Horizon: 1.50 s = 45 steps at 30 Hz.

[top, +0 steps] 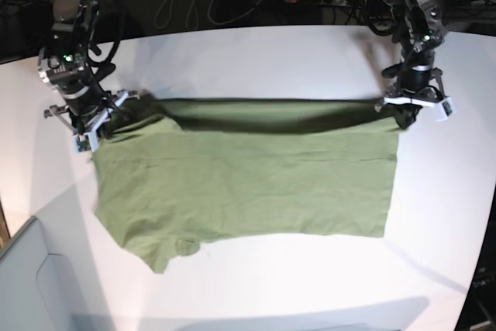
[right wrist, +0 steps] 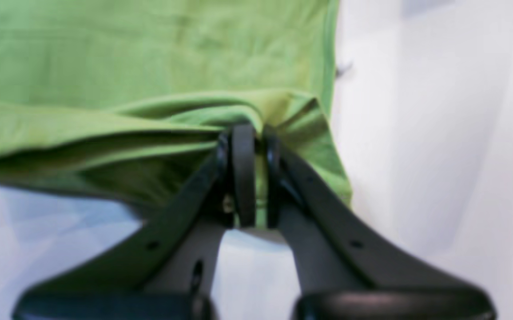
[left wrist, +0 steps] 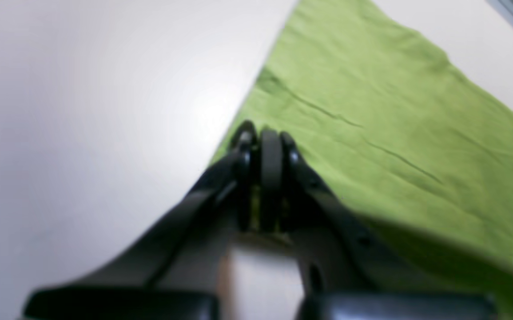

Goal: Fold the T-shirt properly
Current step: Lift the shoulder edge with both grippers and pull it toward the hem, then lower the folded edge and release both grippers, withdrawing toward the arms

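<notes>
The green T-shirt (top: 256, 184) lies on the white table (top: 325, 277), spread between the two arms, and its far edge is gathered up into a long, shadowed fold. Both grippers are at this far edge, one near each end.

The right gripper (right wrist: 252, 133) is closed narrow, and it has a pinch of the cloth between its fingers; the fabric is pulled into soft ridges that run to the tips. The left gripper (left wrist: 263, 138) is also closed narrow at the other end. It seems to me that it holds the cloth too, but its fingers hide how much.

The shirt looks thin and light, very soft, with no stiffness of its own. I think it will not slip easily from a firm pinch, and it cannot break, but it will sag in the middle when only the two ends are carried. So the good places to take it are these two end corners of the fold, with all the layers inside the grip, and with a little tension between the hands.

The bunched part near the right gripper could make a crooked crease. I would judge that the folding is at an early stage, and the next move should be even on both sides, low and slow.
</notes>
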{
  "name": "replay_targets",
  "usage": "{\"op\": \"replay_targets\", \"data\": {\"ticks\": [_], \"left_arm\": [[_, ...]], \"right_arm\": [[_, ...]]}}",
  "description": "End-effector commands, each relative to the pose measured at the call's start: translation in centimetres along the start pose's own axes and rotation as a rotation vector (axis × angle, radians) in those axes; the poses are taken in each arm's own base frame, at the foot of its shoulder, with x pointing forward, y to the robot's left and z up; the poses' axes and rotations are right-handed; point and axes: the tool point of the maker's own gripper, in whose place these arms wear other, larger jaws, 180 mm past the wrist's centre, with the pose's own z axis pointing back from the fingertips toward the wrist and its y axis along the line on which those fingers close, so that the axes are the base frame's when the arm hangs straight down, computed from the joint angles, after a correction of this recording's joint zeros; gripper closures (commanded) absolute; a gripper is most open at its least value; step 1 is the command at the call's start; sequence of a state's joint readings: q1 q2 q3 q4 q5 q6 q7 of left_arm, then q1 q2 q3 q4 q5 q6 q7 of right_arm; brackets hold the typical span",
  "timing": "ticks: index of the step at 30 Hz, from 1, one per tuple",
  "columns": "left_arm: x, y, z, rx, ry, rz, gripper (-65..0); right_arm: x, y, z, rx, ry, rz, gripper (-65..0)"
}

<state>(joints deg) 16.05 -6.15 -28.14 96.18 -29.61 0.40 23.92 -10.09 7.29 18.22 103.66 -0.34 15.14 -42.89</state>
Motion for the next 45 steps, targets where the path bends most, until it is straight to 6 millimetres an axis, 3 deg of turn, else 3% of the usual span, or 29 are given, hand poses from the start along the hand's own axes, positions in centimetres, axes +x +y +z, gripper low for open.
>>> {"op": "replay_targets", "data": {"ticks": [1, 6, 9, 14, 26, 45], "left_arm": [[1.2, -0.4, -0.2, -0.011, -0.042, -0.002, 0.0], [0.6, -0.9, -1.3, -0.023, -0.023, 0.014, 0.0], [0.0, -0.5, -1.7, -0.016, -0.008, 0.02, 0.0], [1.1, -1.1, -2.2, -0.027, -0.032, 0.024, 0.0], [3.7, -2.5, -2.5, -0.06, -0.096, 0.018, 0.0], [4.3, -3.0, -2.9, -0.067, -0.106, 0.026, 0.0]], "right_arm": [[1.7, -0.4, 0.1, -0.004, -0.049, 0.017, -0.1], [2.6, -0.8, -0.4, -0.016, -0.059, 0.021, -0.1], [3.0, 0.1, -0.7, -0.004, -0.059, 0.055, -0.1], [3.1, 1.1, -0.9, 0.016, -0.06, 0.076, -0.1], [3.0, 0.8, -1.0, 0.01, -0.057, 0.07, -0.1], [2.4, 0.9, -1.0, 0.012, -0.039, 0.069, -0.2]]}}
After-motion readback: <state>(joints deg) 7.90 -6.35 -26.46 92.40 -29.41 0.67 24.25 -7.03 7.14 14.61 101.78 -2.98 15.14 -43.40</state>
